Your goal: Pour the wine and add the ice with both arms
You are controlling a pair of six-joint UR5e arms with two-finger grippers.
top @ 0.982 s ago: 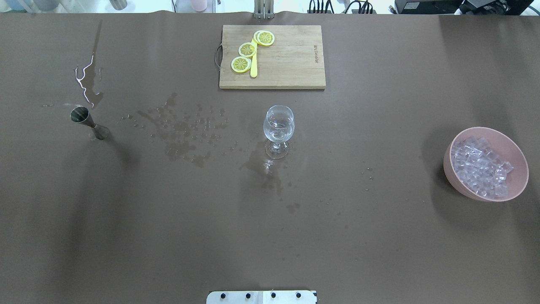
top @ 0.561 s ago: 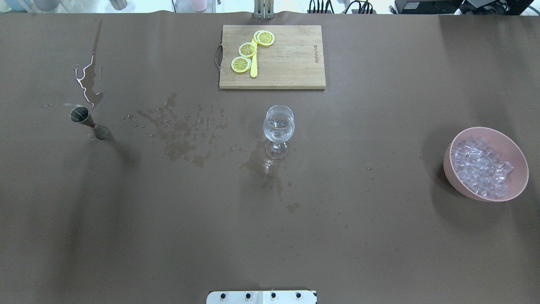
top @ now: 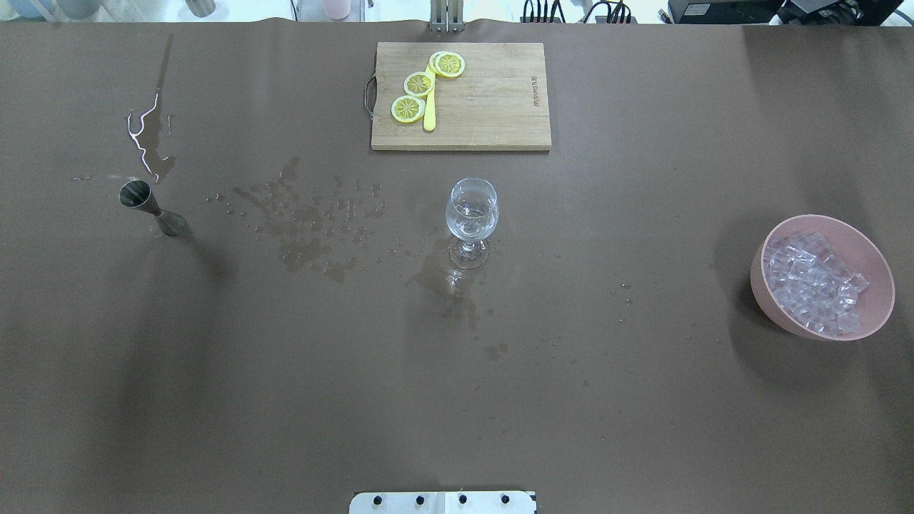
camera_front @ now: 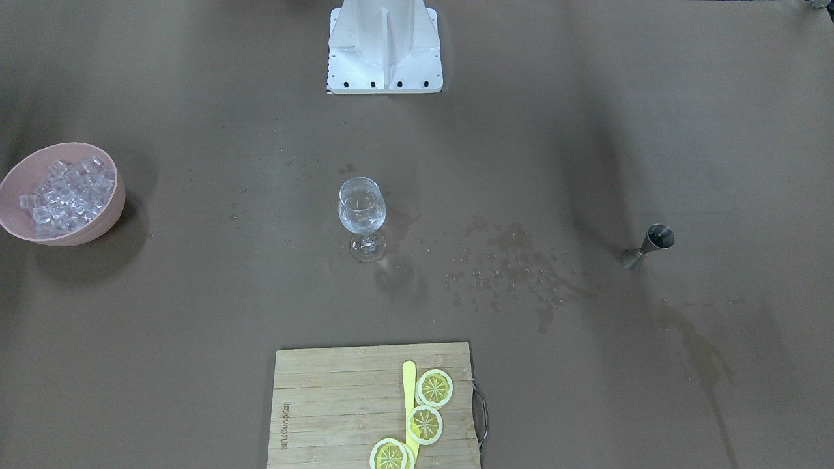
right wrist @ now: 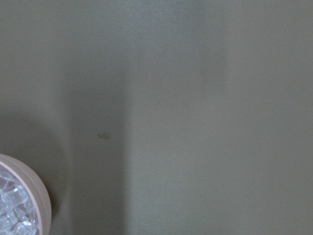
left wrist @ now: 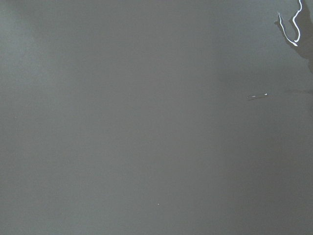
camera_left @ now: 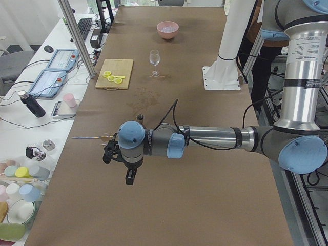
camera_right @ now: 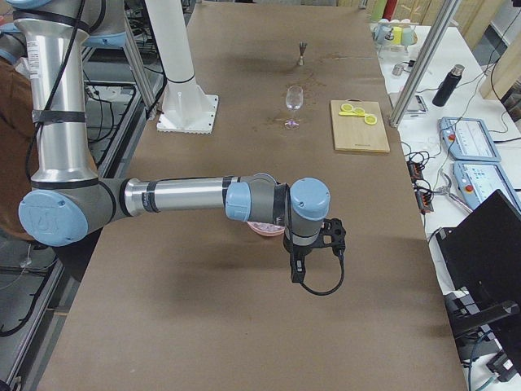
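Observation:
A clear stemmed glass (top: 471, 214) (camera_front: 361, 208) stands at mid-table. The ice (top: 814, 282) (camera_front: 65, 192) fills a pink bowl (top: 760, 285) (camera_front: 98, 225) at the robot's right; its rim (right wrist: 36, 193) shows in the right wrist view. A steel jigger (top: 146, 203) (camera_front: 648, 244) stands at the left. Wine is out of view. Both arms show only in the side views, held high over the table's ends. I cannot tell the state of the left gripper (camera_left: 108, 153) or the right gripper (camera_right: 334, 234). The right arm partly hides the bowl (camera_right: 264, 229).
A wooden cutting board (top: 493, 107) at the far edge carries three lemon slices (top: 418, 84) and a yellow knife. Wet spill patches (top: 307, 221) spread between jigger and glass. The white base (camera_front: 384, 45) sits at the near edge. A person (camera_left: 266, 51) stands behind the robot.

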